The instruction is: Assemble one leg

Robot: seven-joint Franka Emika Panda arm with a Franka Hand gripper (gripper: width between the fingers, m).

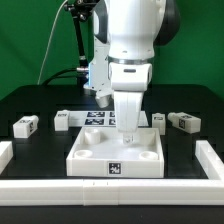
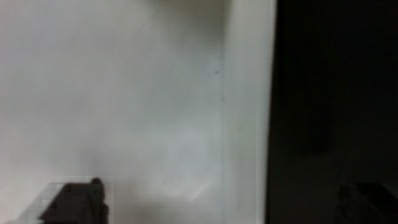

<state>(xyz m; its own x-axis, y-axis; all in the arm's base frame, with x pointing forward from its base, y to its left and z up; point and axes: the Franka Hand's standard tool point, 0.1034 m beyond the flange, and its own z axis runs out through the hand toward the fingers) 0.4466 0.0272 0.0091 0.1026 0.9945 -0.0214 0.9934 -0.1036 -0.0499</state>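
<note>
The black bench (image 1: 35, 100) is edged by white rails (image 1: 212, 160). The Panda arm (image 1: 130, 40) stands over its middle, reaching straight down. Below it lies the square tabletop (image 1: 85, 165) with its corner sockets, and the marker board (image 1: 98, 118) lies just behind that.

Four legs lie loose on the bench. Two are at the exterior view's left, an outer leg (image 1: 25, 125) and an inner leg (image 1: 62, 118). Two are at its right, a near-right leg (image 1: 160, 120) and a far-right leg (image 1: 183, 122). None is seated in a socket.

The tool (image 1: 128, 133) hangs low over the tabletop's far edge. In the wrist view its fingertips (image 2: 71, 203) stand well apart, so it is spread and pinching nothing. The blurred white surface beyond them is too close to identify.

Each leg looks like light, stiff, smooth plastic, liable to slip. A grip across the long flat sides near mid-length should hold best.
</note>
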